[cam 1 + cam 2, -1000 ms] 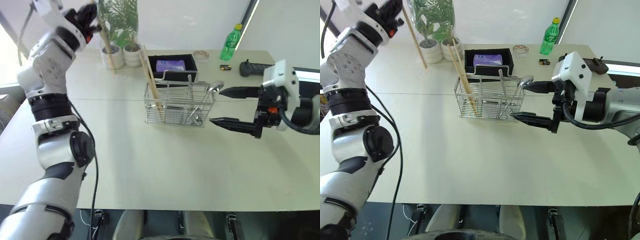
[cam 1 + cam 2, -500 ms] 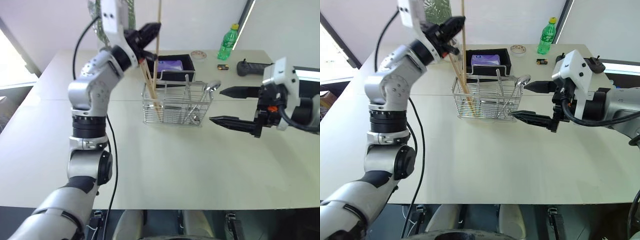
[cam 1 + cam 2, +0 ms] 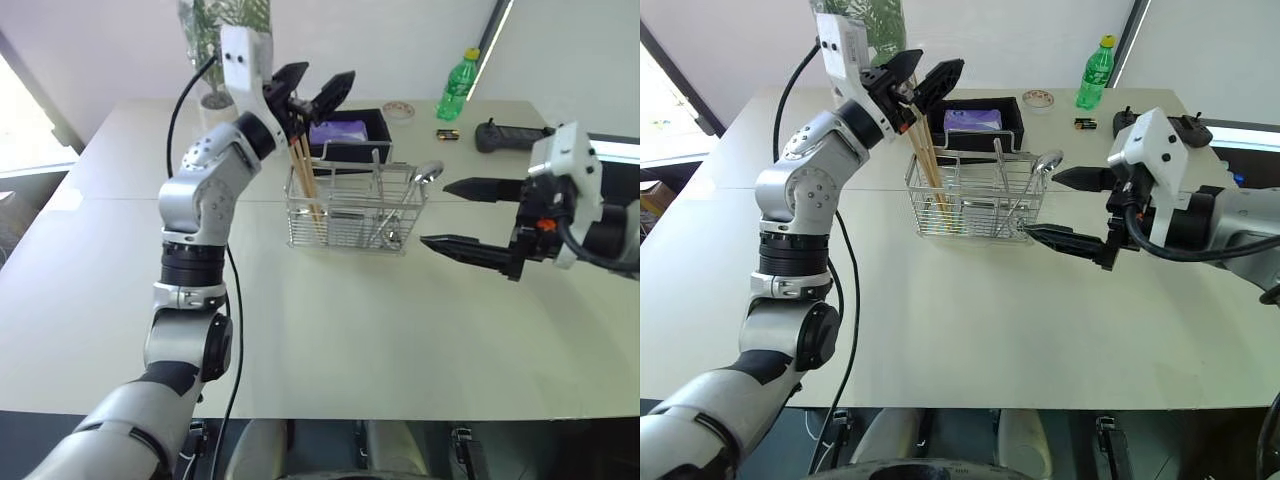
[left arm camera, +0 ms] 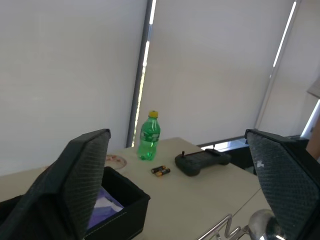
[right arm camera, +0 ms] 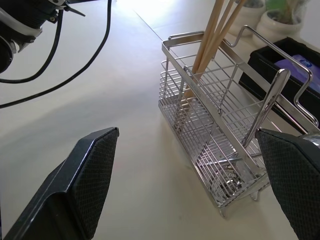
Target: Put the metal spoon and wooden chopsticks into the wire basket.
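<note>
The left gripper [image 3: 312,88] has come across from the far left of the table [image 3: 330,330] and now hangs over the left end of the wire basket [image 3: 355,210]. Its jaws, which a moment ago pinched a single chopstick held upright, are now spread wide with nothing between them. The wooden chopsticks [image 3: 306,185] stand just below those jaws, leaning in the basket's left end with their tops sticking up past the rim, so the last stick looks to have been let go into the basket. Further right in the basket, the metal spoon [image 3: 428,174] stands with its bowl up near the right end. The right gripper [image 3: 468,217] has stayed just beside that end, jaws spread and empty. With both kinds of utensil inside, the task looks essentially done.
</note>
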